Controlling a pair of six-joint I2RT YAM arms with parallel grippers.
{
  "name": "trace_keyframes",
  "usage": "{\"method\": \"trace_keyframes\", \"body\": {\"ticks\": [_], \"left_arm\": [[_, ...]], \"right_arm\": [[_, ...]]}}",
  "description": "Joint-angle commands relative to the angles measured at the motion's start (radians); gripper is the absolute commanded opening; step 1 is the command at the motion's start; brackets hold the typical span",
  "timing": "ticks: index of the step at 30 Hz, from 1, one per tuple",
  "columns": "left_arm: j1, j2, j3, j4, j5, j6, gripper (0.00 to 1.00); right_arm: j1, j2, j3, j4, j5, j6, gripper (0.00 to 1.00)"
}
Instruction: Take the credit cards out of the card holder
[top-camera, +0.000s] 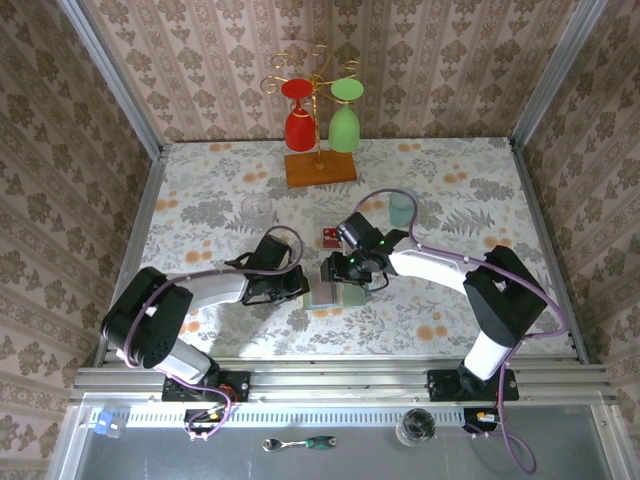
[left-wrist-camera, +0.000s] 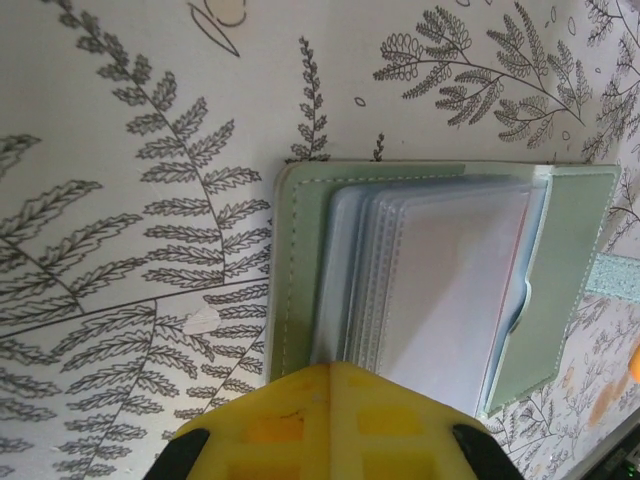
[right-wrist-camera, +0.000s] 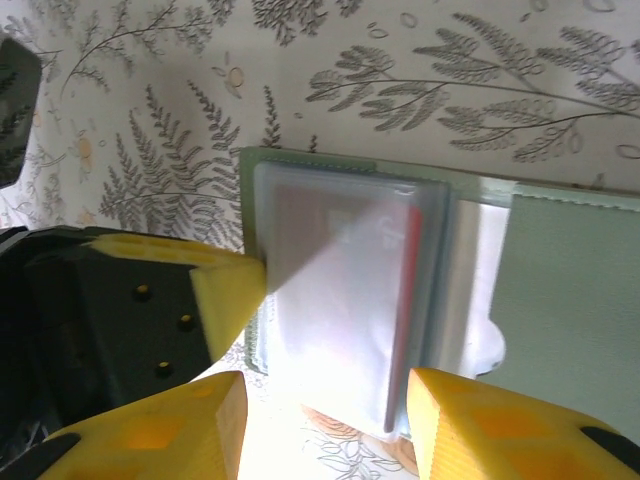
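Right pincer (right-wrist-camera: 325, 400) hangs open over the wallet (right-wrist-camera: 570, 290), one finger on either side of its clear sleeves (right-wrist-camera: 340, 290), where a red card (right-wrist-camera: 403, 290) shows edge-on. Left pincer (left-wrist-camera: 330, 385) looks closed, its tip pressed on the wallet's edge. The wallet lies open mid-table, near a loose card (top-camera: 330, 237). My worry is that the fingers close on sleeve and card together, so the whole wallet lifts or drags from under that single pinning tip. Slick plastic could also let the card slide back in.
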Motion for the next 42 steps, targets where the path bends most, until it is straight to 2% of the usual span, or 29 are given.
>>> {"method": "trace_keyframes", "body": {"ticks": [1, 20, 31, 38, 42], "left_arm": [[-0.006, -0.042, -0.017, -0.022, -0.042, 0.008, 0.02], [-0.006, -0.061, -0.007, -0.087, -0.05, 0.03, 0.03], [0.004, -0.002, -0.031, -0.024, -0.014, 0.01, 0.0], [0.017, -0.002, -0.031, -0.049, -0.014, 0.024, 0.0], [0.03, 0.007, -0.018, -0.077, -0.013, 0.05, 0.0]], "right_arm": [[0.018, 0.011, -0.001, 0.03, -0.03, 0.036, 0.46], [0.053, 0.061, 0.021, 0.051, -0.046, 0.065, 0.46], [0.056, 0.102, 0.017, 0.119, -0.09, 0.1, 0.45], [0.057, 0.133, 0.014, 0.125, -0.073, 0.108, 0.45], [0.059, 0.126, 0.004, 0.083, -0.007, 0.111, 0.45]]}}
